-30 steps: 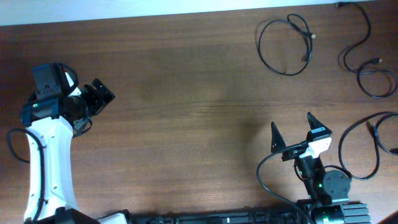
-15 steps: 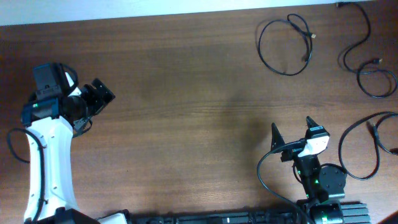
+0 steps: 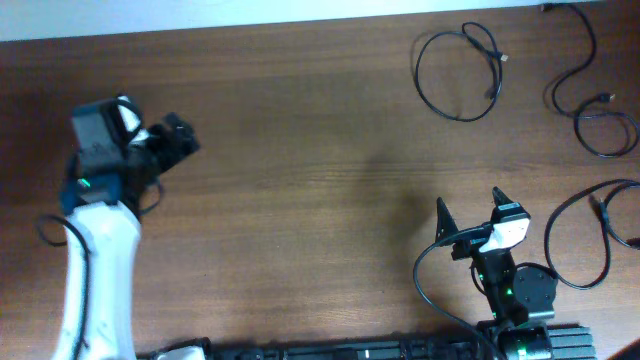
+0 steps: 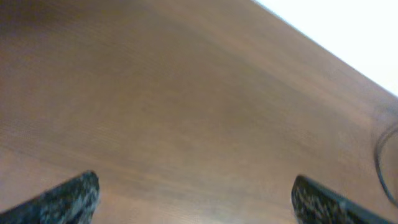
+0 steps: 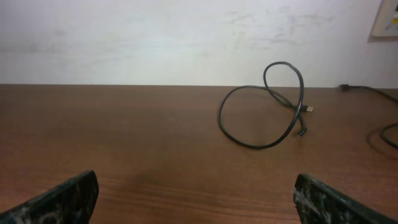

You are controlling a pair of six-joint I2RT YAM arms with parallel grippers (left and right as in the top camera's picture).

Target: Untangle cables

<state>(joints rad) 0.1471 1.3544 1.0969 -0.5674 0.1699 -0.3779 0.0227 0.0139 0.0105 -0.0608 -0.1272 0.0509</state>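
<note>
So the cables [image 3: 548, 240] are already lying apart on the counter [image 3: 300, 200], all over on the right. One loop [image 3: 418, 75] is sitting toward the far edge, another is trailing along the right edge, and a third is curling beside the right arm's base. I'm not seeing any knot left.

The right end effector [image 3: 469, 200] is hovering wide open and holding nothing, with the far loop [image 5: 221, 118] straight ahead in its wrist view. The left end effector [image 3: 178, 142] is also spread wide and empty, well away from every cable.

If a crossing is still hiding in that far loop, I'm thinking the right arm is the one to use. Go in low, pinch a single strand near the plug and drag slowly, so the cord isn't snagging on itself.

Compared with half a second ago, the left arm is swinging up and toward the middle. The right arm and the cables aren't shifting at all.
</note>
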